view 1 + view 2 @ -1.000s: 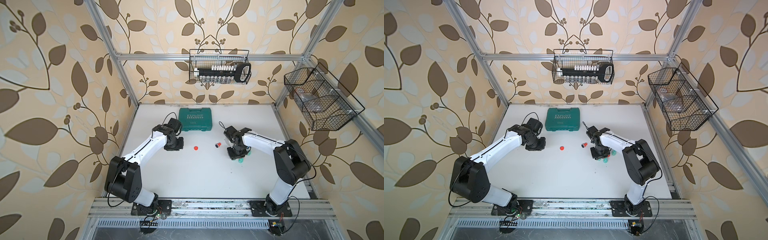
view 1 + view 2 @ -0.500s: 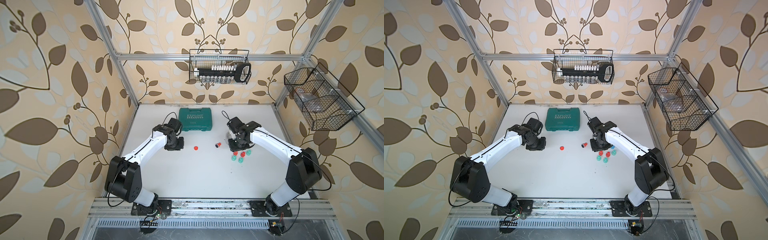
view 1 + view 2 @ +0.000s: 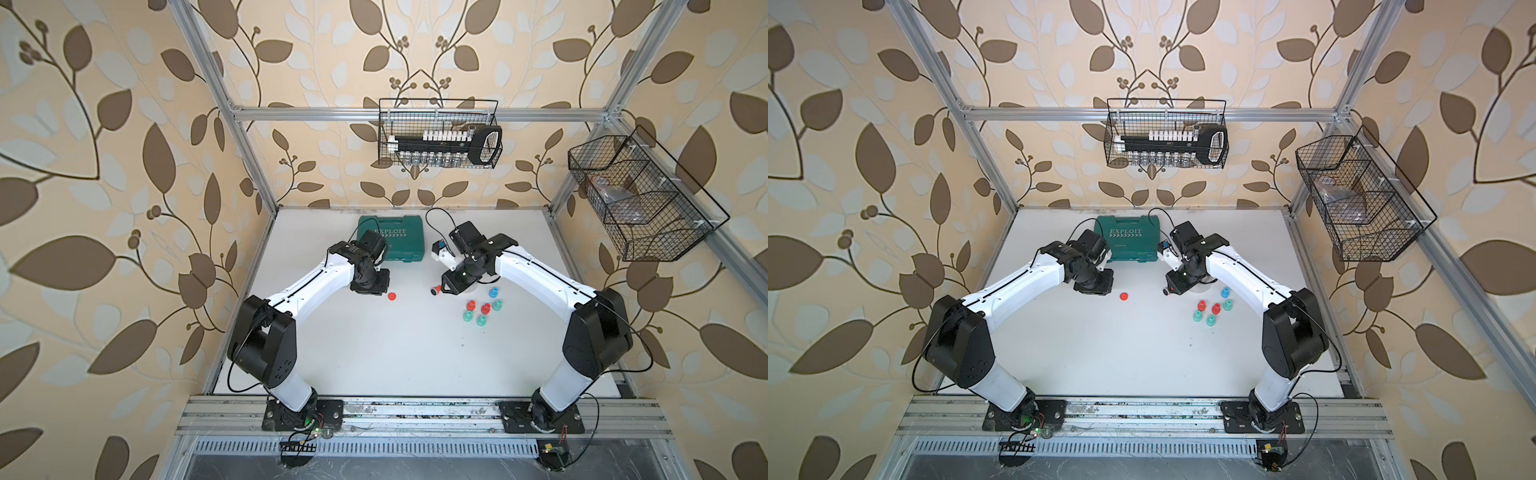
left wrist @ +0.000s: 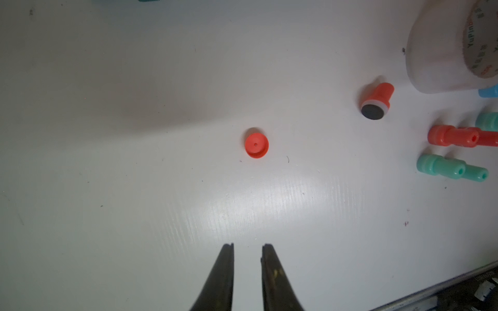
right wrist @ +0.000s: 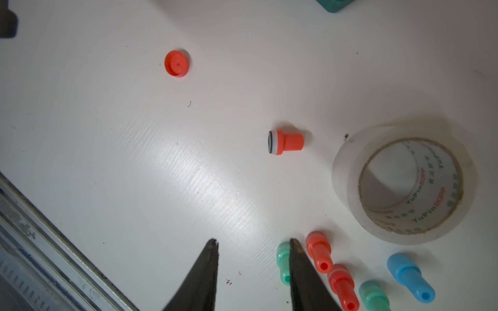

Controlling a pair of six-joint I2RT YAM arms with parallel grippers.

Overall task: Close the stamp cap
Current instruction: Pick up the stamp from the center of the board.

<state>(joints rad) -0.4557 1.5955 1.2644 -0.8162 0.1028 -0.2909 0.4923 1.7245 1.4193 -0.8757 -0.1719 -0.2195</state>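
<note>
Red stamp lying sideways, cap apart

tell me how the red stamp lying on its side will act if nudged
The red stamp is round and on its side, so it will probably roll, curving because its flanged end is wider. It looks like small rigid plastic: likely light, easily knocked away.
</note>
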